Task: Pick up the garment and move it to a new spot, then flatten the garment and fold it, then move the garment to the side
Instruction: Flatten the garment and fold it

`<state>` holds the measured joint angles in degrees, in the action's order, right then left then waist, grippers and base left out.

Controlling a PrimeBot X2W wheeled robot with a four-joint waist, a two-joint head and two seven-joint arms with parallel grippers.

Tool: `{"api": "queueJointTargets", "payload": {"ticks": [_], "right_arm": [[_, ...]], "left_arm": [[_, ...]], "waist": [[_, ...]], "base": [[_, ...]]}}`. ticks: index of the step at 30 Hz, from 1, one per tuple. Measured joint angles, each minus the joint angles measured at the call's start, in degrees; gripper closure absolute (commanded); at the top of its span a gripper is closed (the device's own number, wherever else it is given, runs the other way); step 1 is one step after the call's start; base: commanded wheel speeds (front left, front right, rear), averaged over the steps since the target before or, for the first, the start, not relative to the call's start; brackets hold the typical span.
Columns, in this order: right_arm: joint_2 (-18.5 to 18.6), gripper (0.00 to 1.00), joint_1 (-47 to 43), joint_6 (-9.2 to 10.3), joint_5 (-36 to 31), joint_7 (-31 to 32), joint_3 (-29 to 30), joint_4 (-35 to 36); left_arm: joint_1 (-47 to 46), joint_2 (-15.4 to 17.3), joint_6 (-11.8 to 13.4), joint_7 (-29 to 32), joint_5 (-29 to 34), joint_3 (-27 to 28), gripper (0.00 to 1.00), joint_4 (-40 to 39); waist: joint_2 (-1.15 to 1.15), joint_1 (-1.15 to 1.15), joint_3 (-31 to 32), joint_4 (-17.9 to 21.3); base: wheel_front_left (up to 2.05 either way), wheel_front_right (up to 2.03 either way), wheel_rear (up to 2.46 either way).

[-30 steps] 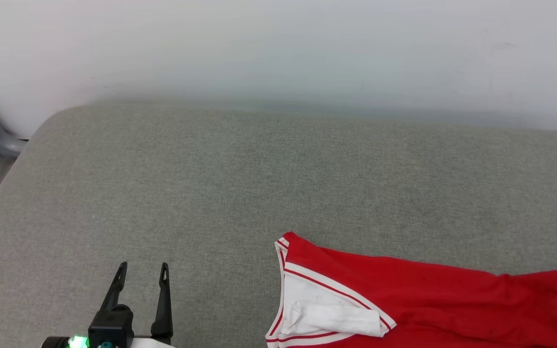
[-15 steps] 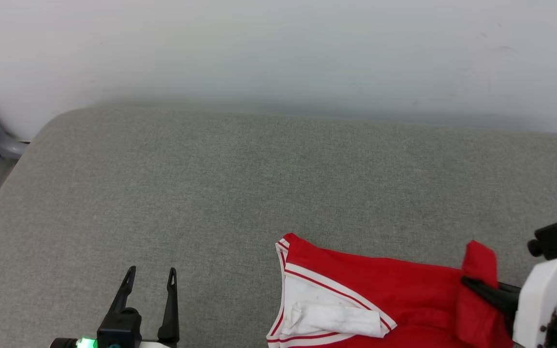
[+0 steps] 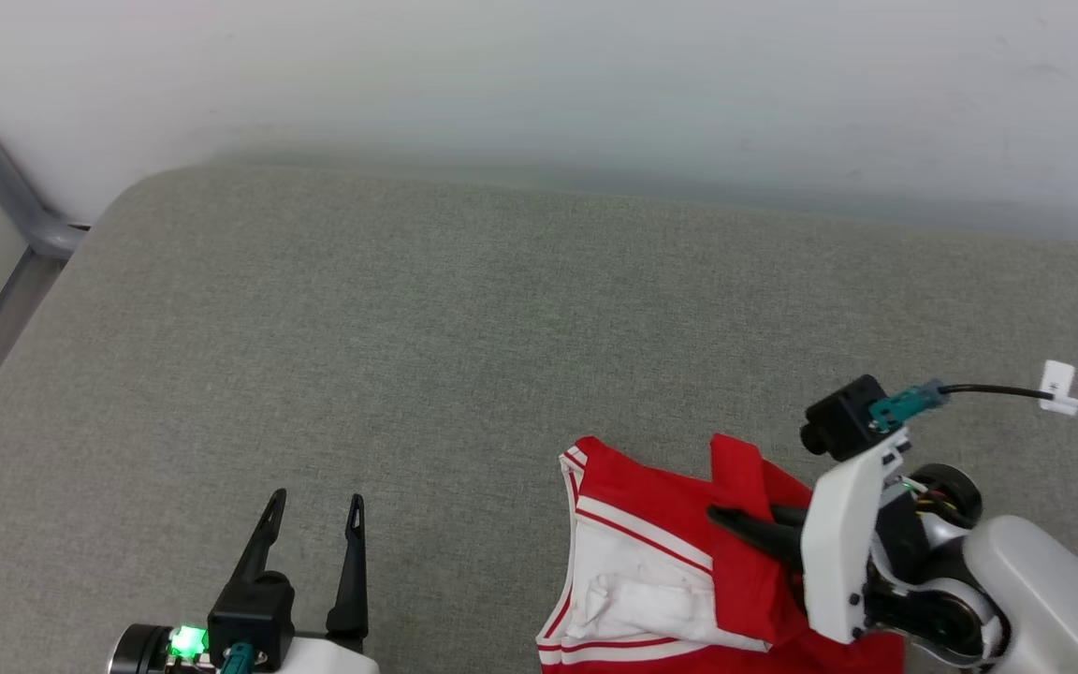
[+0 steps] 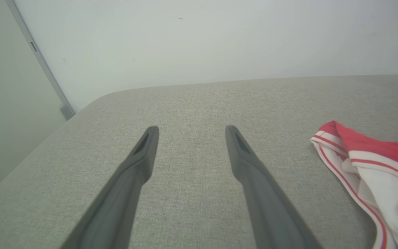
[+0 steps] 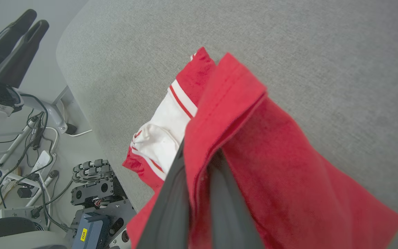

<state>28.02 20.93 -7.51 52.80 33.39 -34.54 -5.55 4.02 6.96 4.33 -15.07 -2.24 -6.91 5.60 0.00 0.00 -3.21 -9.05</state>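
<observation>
Right gripper (image 3: 724, 515) is clamped shut on the garment (image 3: 651, 491). In the right wrist view its two dark fingers (image 5: 169, 207) are squeezed together on a fold of the red cloth, and a hemmed flap pokes up past the tips. More red fabric drapes off to the side of the fingers. Just beyond the tips is a white panel with red-and-white striped trim, bunched up a bit and lying on the gray cushion (image 3: 464, 328).

Left gripper (image 3: 314, 501) is wide open with nothing between the fingers, only bare cushion ahead of it. The jersey's striped edge sits off to its right, well clear of it, no contact.

Further out from both there's a pale wall (image 3: 539, 84) past the cushion's far edge. A gray metal post (image 3: 20, 211) runs down on the left gripper's far left.
</observation>
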Motion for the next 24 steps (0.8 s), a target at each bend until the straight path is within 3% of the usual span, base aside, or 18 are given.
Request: {"api": "queueJointTargets", "payload": {"ticks": [10,17,22,23,24], "right_arm": [[-5.69,1.00,9.78,0.00,-6.08,-3.19,-12.27,-10.63],[-9.28,1.00,11.81,0.00,-8.04,-6.41,-16.93,-21.12],[-10.36,1.00,11.93,0.00,-6.62,-9.10,-18.98,-24.12],[-10.31,0.72,11.96,0.00,-6.41,-10.01,-19.14,-24.18],[-10.13,0.00,12.00,0.00,-6.39,-11.09,-19.27,-24.07]], "left_arm": [[-2.11,-0.81,-0.64,0.00,0.35,-0.37,0.00,0.45],[-2.37,-1.29,-0.75,0.00,0.49,-0.33,0.00,0.64],[-2.68,-1.63,-0.71,0.00,0.51,-0.24,0.00,0.69],[-2.67,-1.64,-0.65,0.00,0.55,-0.25,0.00,0.74],[-2.66,-1.67,-0.66,0.00,0.56,-0.29,0.00,0.81]], "waist": [[0.00,0.00,-2.24,-1.84],[0.00,0.00,-3.32,-2.56],[0.00,0.00,-3.32,-2.32],[0.00,0.00,-3.18,-2.17],[0.00,0.00,-2.98,-2.03]], "base": [[0.00,0.00,0.00],[0.00,0.00,0.00],[0.00,0.00,0.00],[0.00,0.00,0.00],[0.00,0.00,0.00]]}}
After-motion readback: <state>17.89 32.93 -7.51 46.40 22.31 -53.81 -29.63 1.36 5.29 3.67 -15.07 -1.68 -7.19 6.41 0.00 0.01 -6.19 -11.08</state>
